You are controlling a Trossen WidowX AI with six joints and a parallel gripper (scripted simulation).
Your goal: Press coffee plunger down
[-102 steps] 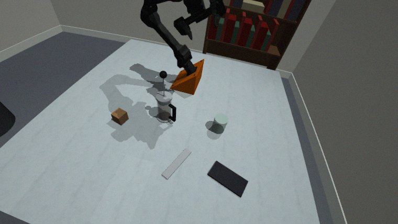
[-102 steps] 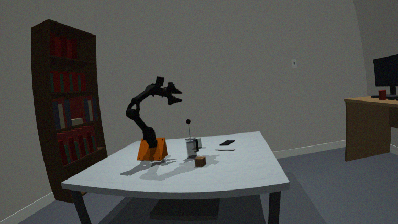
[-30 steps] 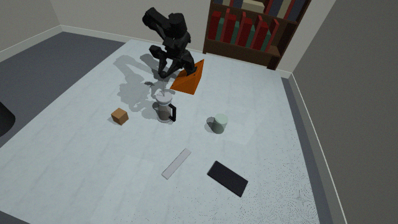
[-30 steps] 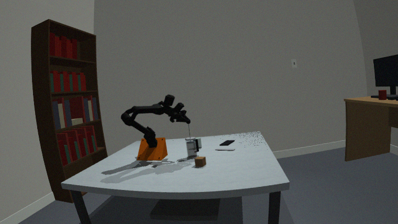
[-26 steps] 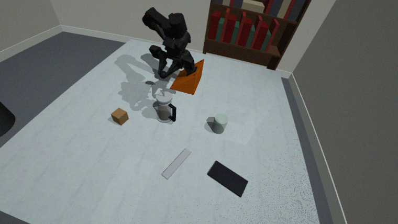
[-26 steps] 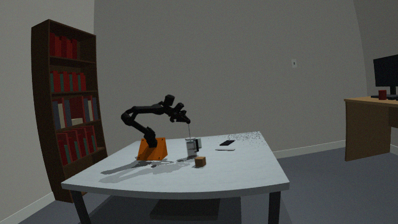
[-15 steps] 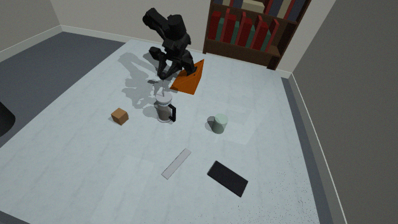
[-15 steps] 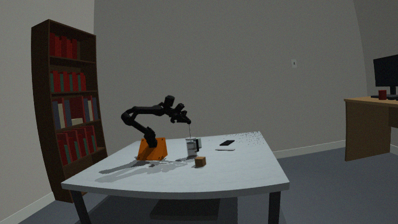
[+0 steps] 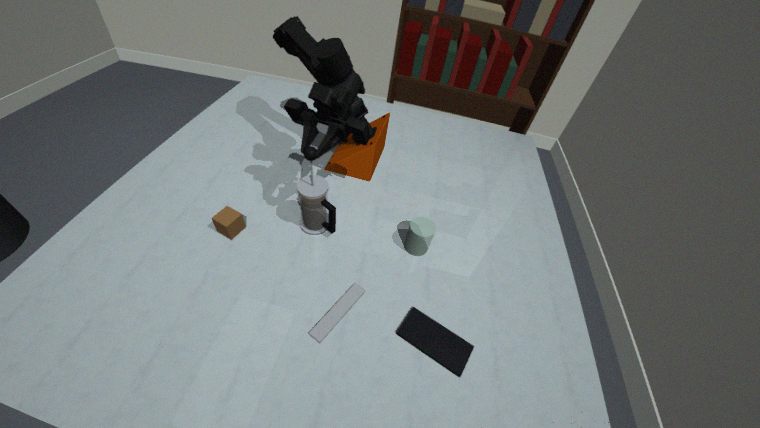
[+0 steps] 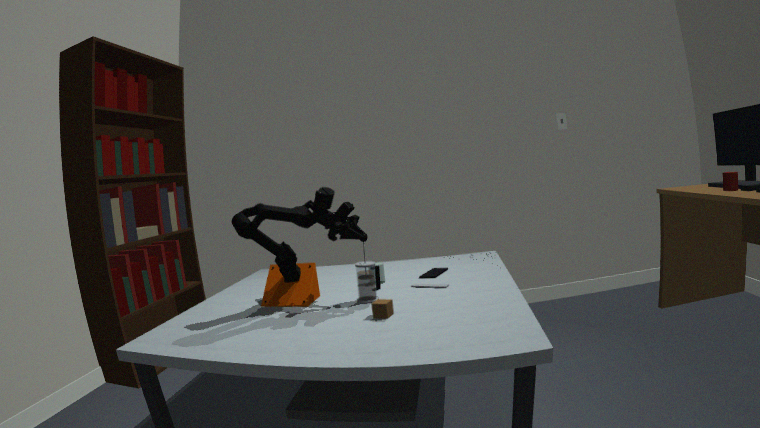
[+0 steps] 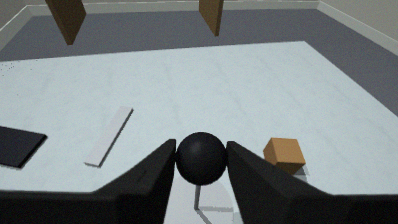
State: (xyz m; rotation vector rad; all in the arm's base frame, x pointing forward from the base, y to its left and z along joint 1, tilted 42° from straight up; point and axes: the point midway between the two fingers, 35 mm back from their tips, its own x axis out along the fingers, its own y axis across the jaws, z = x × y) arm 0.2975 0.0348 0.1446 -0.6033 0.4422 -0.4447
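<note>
On the pale tabletop a small brown cube sat to one side of the coffee press, near but apart, and a pale green cylinder stood on the other side, farther off. A flat white strip and a black slab lay well apart from the press, toward the tabletop's far end from the arm's orange base. None of these stood between the arm and the press.

The press stood upright just in front of the base, its black handle turned toward the green cylinder's side. Its thin plunger rod ran straight up from the lid, long axis vertical, and was raised.

The claw was partly closed on the plunger's black ball knob, one finger touching each side
</note>
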